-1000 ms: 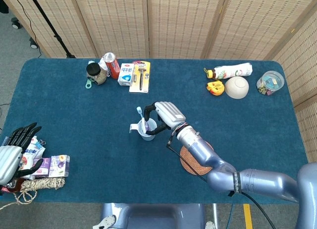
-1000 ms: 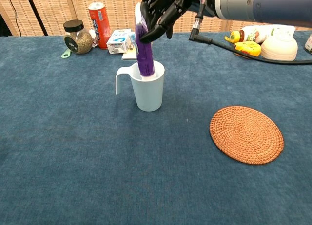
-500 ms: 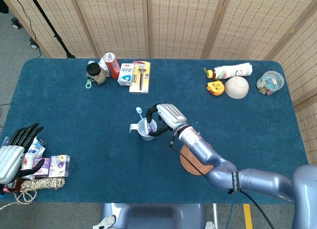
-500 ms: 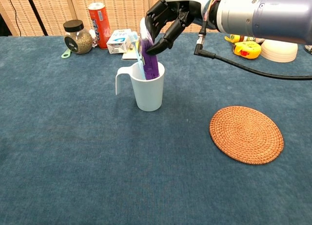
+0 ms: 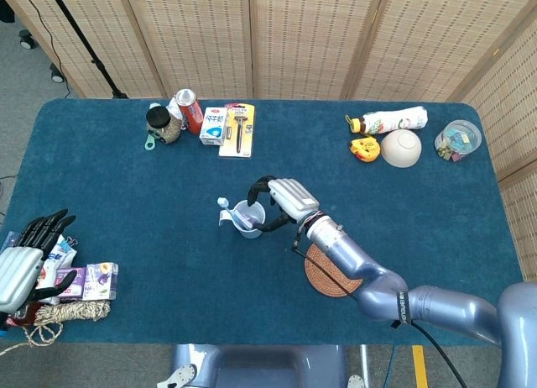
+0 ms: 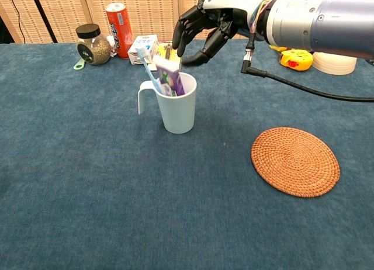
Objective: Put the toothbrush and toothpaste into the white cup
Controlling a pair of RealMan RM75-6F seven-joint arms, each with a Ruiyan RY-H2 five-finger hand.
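the purple toothpaste tube [image 6: 168,79] stands tilted inside the white plastic handled cup [image 6: 178,113], its flat end above the rim, and the light blue toothbrush [image 6: 146,64] leans in the same cup with its head up toward the handle side. the cup sits upright near the middle of the blue cloth surface [image 6: 105,194]. the right hand [image 6: 205,26] hovers just above and behind the cup, fingers spread and curved, touching neither the tube nor the cup as far as the chest view shows. the left hand [image 5: 25,258] hovers with fingers apart over the near left edge of the surface, above small packets, holding nothing. both items look placed, so the task seems at its release step; the next move likely calls for lifting the right hand clear without knocking the leaning tube or tipping the cup. a round woven coaster [image 6: 295,161] lies apart to the right.
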